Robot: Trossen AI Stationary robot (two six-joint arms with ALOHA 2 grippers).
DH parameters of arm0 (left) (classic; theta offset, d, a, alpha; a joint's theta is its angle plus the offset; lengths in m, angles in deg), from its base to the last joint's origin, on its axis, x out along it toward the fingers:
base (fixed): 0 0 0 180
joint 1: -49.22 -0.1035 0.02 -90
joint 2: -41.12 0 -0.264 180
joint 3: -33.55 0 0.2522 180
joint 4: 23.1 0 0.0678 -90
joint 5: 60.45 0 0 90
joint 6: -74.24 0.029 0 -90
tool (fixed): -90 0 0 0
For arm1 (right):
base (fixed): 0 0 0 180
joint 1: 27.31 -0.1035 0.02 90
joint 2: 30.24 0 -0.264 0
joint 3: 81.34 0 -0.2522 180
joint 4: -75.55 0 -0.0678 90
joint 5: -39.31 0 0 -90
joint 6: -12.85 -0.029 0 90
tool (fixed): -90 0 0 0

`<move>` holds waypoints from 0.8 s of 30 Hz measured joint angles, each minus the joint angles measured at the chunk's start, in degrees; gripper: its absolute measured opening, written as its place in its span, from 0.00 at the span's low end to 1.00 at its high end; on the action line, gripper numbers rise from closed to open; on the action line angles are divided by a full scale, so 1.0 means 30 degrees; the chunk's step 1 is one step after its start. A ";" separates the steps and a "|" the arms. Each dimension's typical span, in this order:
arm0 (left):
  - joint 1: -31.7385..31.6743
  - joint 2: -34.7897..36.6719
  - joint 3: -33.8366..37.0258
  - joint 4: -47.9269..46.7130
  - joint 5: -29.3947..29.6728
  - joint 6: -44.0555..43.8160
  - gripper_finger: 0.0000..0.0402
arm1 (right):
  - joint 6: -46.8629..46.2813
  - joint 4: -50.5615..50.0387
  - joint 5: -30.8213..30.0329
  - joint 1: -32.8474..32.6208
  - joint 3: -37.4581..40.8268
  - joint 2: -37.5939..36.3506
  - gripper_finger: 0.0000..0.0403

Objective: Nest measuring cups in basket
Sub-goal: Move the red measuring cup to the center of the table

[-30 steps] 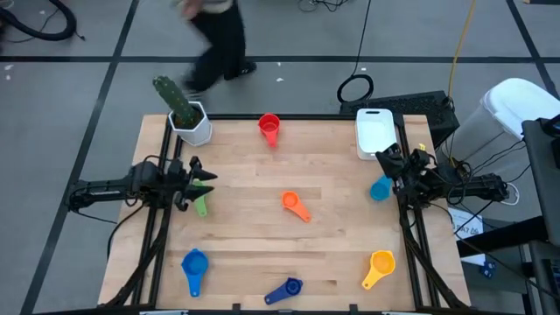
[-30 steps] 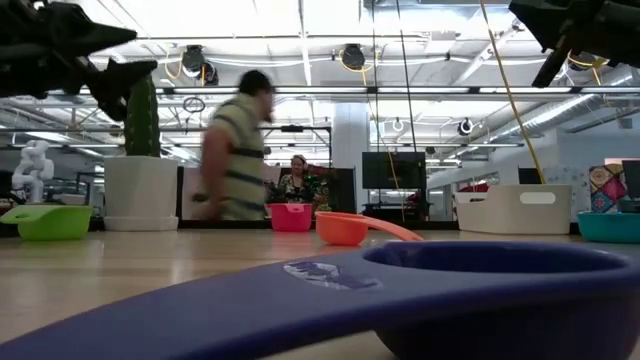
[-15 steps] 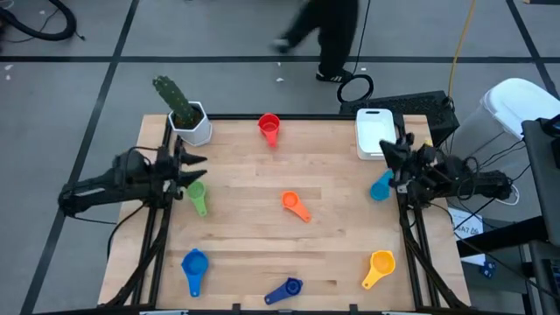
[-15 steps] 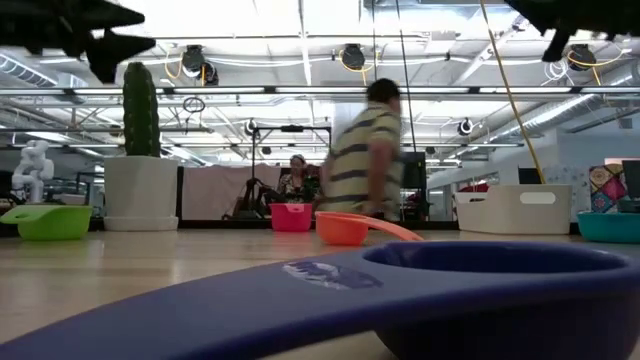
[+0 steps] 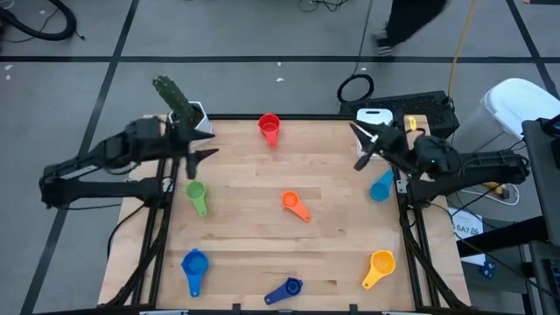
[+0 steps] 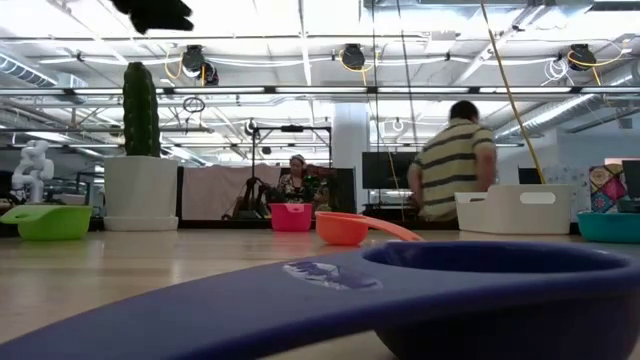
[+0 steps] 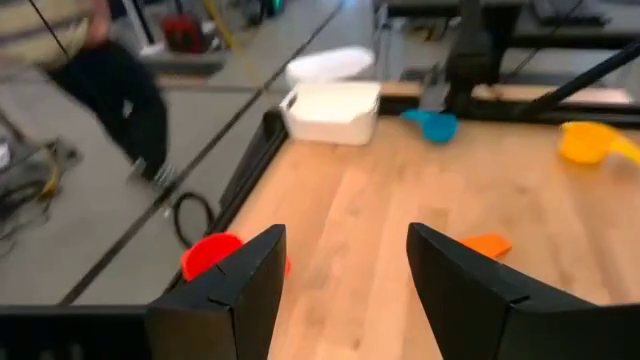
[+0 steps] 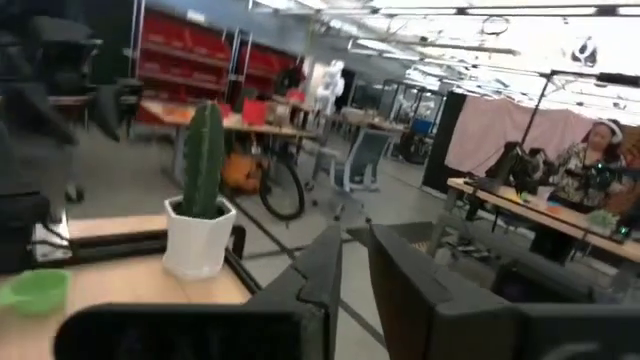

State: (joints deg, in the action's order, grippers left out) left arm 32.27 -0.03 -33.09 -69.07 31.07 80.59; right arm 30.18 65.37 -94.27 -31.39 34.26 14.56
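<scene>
Cups scattered loose on table, none nested yet, basket (image 5: 374, 131) at far right edge; both arms raised clear: left gripper (image 5: 203, 143) fingers apart & empty, right gripper (image 5: 360, 146) w/ narrow gap, empty.

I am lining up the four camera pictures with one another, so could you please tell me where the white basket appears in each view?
High view: the white basket sits at the table's far right corner, partly under the right gripper.
Low view: at right, on the far table edge.
Left wrist view: upper middle, at the table's end.
Right wrist view: not in it.
Shared landmark: the teal measuring cup beside the basket.
</scene>
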 joint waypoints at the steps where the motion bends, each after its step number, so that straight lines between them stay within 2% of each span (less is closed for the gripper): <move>1: -0.0172 -0.0722 -0.0410 -0.0239 0.0145 0.0006 0.53 | -0.0023 -0.1174 -0.0013 0.0001 -0.0709 0.0361 0.15; 6: -0.0487 -0.3986 -0.2283 -0.0989 0.1639 0.0054 0.53 | -0.0877 -0.8450 -0.0032 0.0019 -0.3174 0.1850 0.21; 9: -0.0487 -0.5253 -0.3211 -0.0977 0.2973 0.0812 0.53 | -0.0989 -1.0749 0.0066 0.0071 -0.3305 0.2070 0.25; 11: -0.0487 -0.6013 -0.3730 -0.1405 0.3734 0.1813 0.53 | -0.1788 -1.0817 0.0648 -0.0122 -0.2862 0.2018 0.27; 13: -0.0487 -0.6672 -0.4120 -0.2127 0.4788 0.2832 0.53 | -0.3265 -1.0522 0.2092 -0.0510 -0.2411 0.2017 0.29; 16: -0.0502 -0.7293 -0.4257 -0.2711 0.6286 0.4276 0.53 | -0.3755 -0.9789 0.3925 -0.0876 -0.1912 0.2192 0.29; 24: -0.0697 -0.8878 -0.4271 -0.2333 0.6536 0.6898 0.53 | -0.2449 -0.9406 0.4065 -0.0373 -0.2771 0.2991 0.29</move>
State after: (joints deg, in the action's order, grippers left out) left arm 30.18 -26.66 -45.90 -76.07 50.68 101.28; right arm 22.83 37.15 -82.07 -32.50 25.95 23.54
